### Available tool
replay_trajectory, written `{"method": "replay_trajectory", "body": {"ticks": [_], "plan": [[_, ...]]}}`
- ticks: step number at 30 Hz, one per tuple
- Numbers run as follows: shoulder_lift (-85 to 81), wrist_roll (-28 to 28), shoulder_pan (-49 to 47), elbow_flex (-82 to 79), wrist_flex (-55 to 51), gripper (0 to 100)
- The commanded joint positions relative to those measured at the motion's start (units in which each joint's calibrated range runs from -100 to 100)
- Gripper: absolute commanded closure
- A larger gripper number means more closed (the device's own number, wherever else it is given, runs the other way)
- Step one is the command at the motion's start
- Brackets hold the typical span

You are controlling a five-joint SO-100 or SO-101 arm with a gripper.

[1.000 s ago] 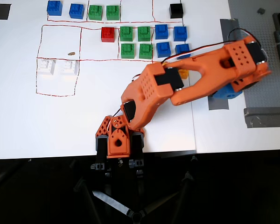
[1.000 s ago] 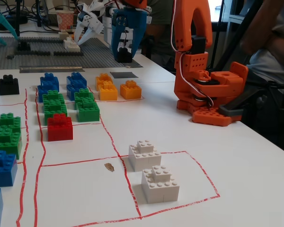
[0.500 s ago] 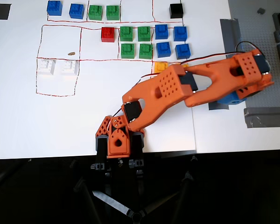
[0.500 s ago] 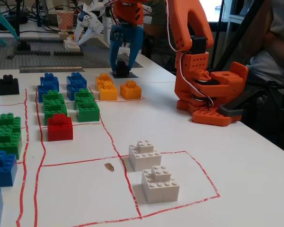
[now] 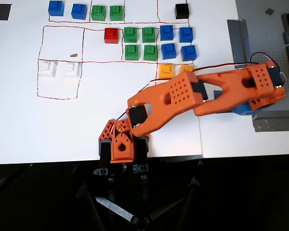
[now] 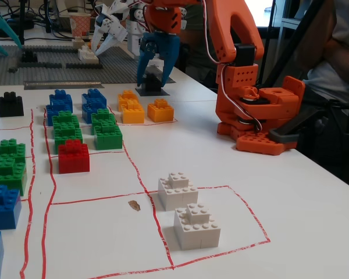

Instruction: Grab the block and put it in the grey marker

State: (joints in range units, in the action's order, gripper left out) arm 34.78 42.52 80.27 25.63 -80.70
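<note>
In the fixed view my gripper (image 6: 153, 78) hangs at the far side of the table, its blue fingers (image 6: 144, 61) straddling the black block (image 6: 152, 82) and close against its sides. The block rests on the flat grey marker (image 6: 156, 92). In the overhead view the gripper (image 5: 245, 108) is at the right, and it hides both block and marker. The arm's orange base (image 5: 119, 144) is clamped at the table's front edge. A second black brick (image 5: 182, 10) stands apart and also shows in the fixed view (image 6: 10, 104).
Yellow (image 6: 145, 109), blue (image 6: 75, 102), green (image 6: 84, 131), red (image 6: 73, 157) and white bricks (image 6: 186, 209) stand in red-outlined areas. Grey tape strips (image 5: 238, 43) and a studded grey baseplate (image 6: 58, 64) lie beyond. A white gripper (image 6: 113, 29) stands behind, and a person (image 6: 337, 70) sits at the right.
</note>
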Motion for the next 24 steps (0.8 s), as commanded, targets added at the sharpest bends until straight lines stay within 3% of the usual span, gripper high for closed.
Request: {"method": "replay_trajectory", "body": {"ticks": [1, 5, 14, 24], "plan": [[-4.0, 1.2, 1.8, 6.0, -3.6, 68], [-4.5, 2.1, 1.8, 9.1, -9.9, 62], [-11.4, -0.2, -1.6, 11.9, -19.0, 61], [-30.6, -6.0, -11.4, -8.0, -18.9, 84]]}}
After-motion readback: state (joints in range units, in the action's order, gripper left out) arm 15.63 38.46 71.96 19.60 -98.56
